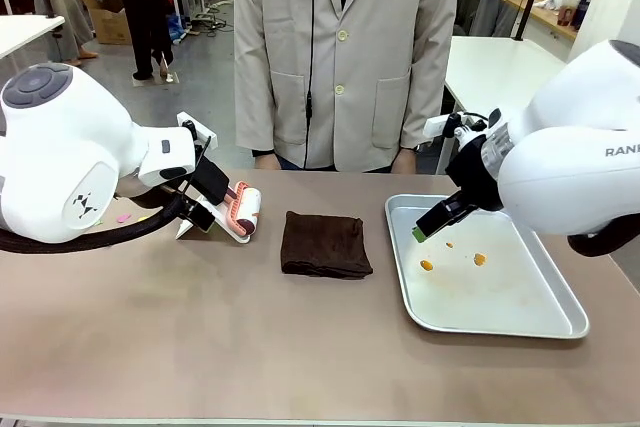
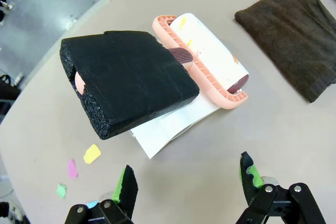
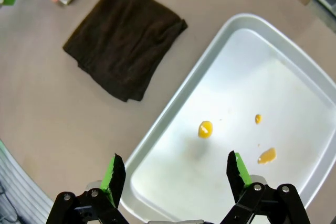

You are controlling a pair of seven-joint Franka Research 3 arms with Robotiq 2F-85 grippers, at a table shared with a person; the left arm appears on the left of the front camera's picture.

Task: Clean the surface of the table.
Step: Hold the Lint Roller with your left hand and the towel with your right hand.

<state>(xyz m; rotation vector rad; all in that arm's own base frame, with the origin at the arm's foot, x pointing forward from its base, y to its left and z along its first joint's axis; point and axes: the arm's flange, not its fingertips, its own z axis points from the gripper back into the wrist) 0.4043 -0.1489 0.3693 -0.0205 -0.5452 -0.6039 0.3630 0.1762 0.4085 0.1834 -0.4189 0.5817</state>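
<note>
The taupe-brown table point(image 1: 250, 337) carries small paper scraps at its left: yellow point(image 2: 92, 153), pink point(image 2: 72, 168) and green point(image 2: 61, 190). A lint roller point(image 1: 243, 212) lies there on a white stand point(image 2: 168, 127), with a pink frame, a white roll point(image 2: 210, 56) and a black foam handle point(image 2: 131, 80). My left gripper point(image 2: 189, 179) hovers open just short of that handle, holding nothing; it sits beside the roller point(image 1: 200, 212). My right gripper point(image 3: 176, 174) is open and empty above the silver tray's point(image 3: 294, 77) near-left corner point(image 1: 432, 225).
A folded dark brown cloth point(image 1: 324, 245) lies mid-table between roller and tray. The tray point(image 1: 560, 322) holds orange spots point(image 3: 205, 129). A person in a beige jacket point(image 1: 345, 57) stands at the far edge, hands resting near it.
</note>
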